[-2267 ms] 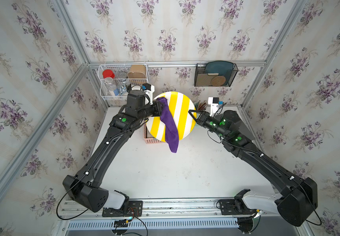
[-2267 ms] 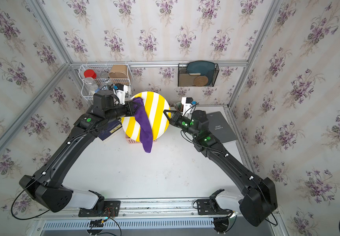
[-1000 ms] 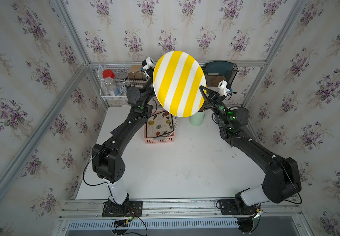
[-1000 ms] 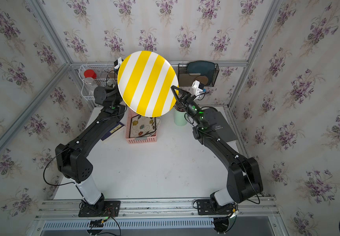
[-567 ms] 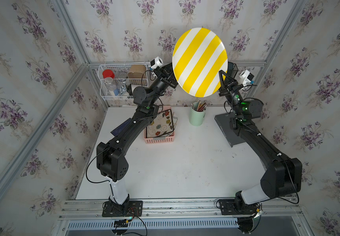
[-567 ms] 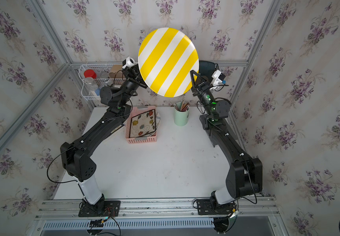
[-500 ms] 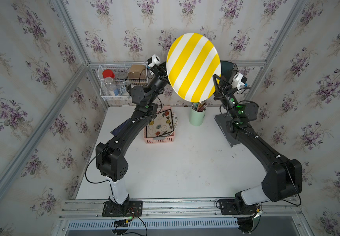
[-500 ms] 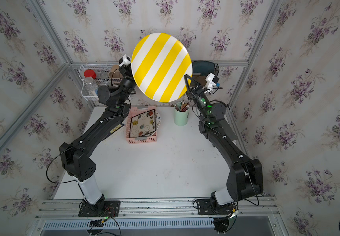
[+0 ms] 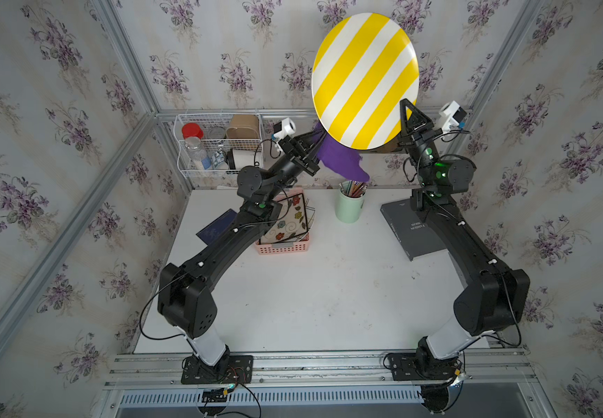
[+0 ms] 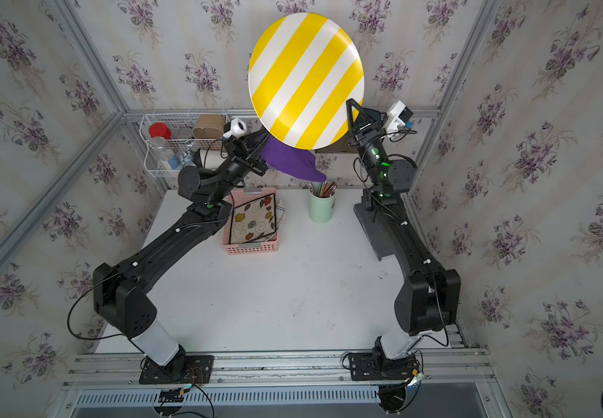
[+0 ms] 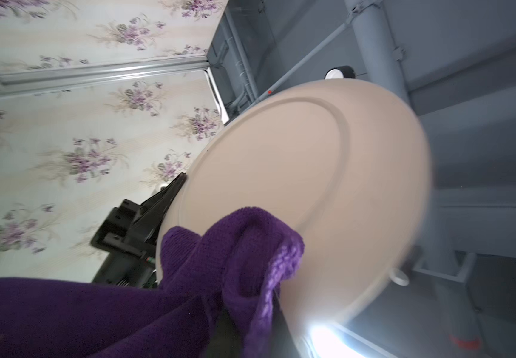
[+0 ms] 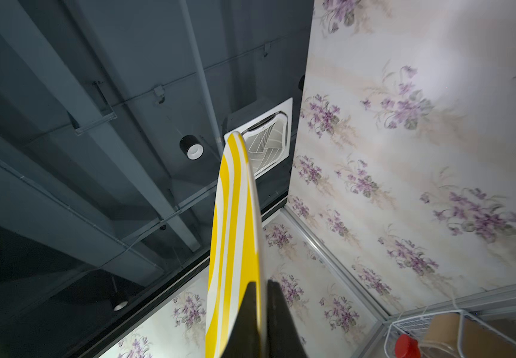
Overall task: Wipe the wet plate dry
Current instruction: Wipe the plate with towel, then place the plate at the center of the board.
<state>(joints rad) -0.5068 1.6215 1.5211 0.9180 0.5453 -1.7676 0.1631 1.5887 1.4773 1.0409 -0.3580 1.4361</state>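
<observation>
**Plate held aloft, cloth at its underside**

The right tool (image 9: 406, 105) is clamped on the rim of the yellow-and-white striped plate (image 9: 365, 79). In the right wrist view its two black fingers (image 12: 248, 299) pinch the plate's edge between them. The plate is raised well above the counter (image 9: 311, 296), over its back edge and toward the back right corner. It is tilted, with its striped face toward the camera in both top views.

The left tool (image 10: 261, 138) is closed on a purple cloth (image 10: 289, 161), which is bunched over its fingertips. In the left wrist view the cloth (image 11: 235, 248) lies against the plate's plain pale underside (image 11: 297, 170), close to the rim. A loose end of the cloth hangs down beneath the plate.

A green cup (image 9: 350, 206) of pencils stands on the counter near the middle of the back edge. A dark book (image 9: 416, 231) lies along the right edge. A pink basket (image 9: 282, 248) holding a flowered dish (image 9: 287, 220) sits toward the back left corner. A wire rack (image 9: 216, 144) of jars is mounted on the back wall.
</observation>
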